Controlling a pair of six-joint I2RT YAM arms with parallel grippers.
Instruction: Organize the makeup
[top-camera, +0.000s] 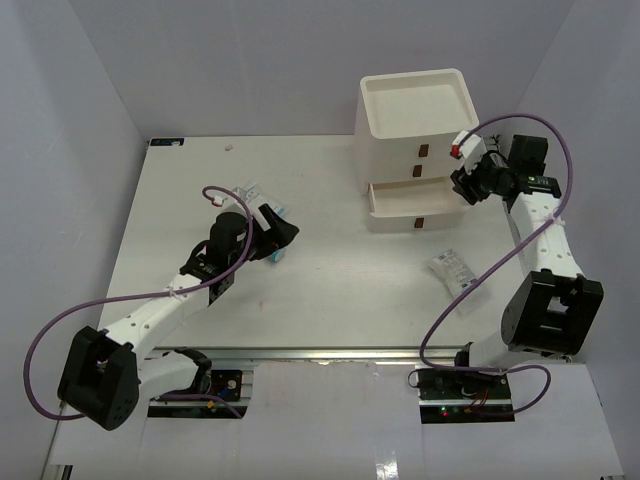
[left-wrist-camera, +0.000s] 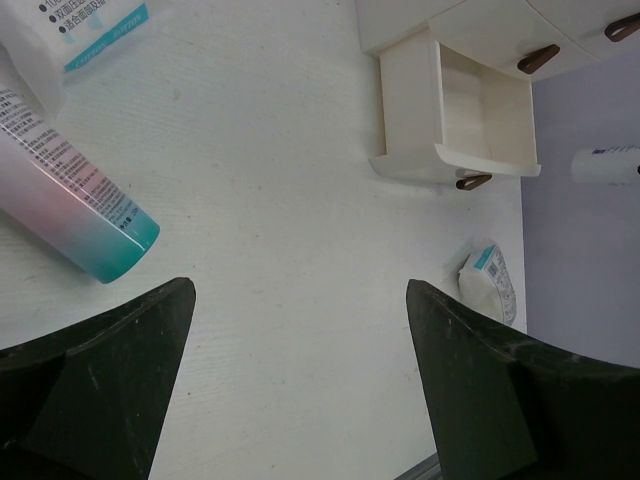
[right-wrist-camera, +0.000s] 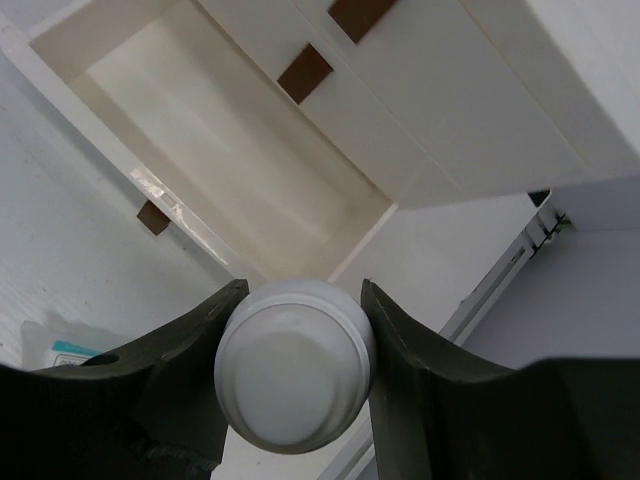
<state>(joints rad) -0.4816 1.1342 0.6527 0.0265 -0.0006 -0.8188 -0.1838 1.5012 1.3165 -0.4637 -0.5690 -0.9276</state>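
Observation:
My right gripper (top-camera: 472, 181) (right-wrist-camera: 302, 288) is shut on a white round-capped bottle (right-wrist-camera: 295, 365), held beside the right side of the white drawer box (top-camera: 415, 135), above its open bottom drawer (right-wrist-camera: 230, 150) (top-camera: 413, 200). My left gripper (top-camera: 284, 233) (left-wrist-camera: 300, 288) is open and empty above the table. A pink tube with a teal cap (left-wrist-camera: 70, 205) (top-camera: 275, 255) lies just to its left, beside a blue-and-white printed packet (left-wrist-camera: 90, 25). Another clear printed packet (top-camera: 455, 272) (left-wrist-camera: 490, 283) lies at the right. No sponges are in view.
The box has an open tray top (top-camera: 415, 105) and two upper drawers shut with brown handles (top-camera: 423, 150). The open drawer (left-wrist-camera: 470, 110) looks empty inside. Grey walls close in on the left, back and right. The arms' purple cables loop over the near table.

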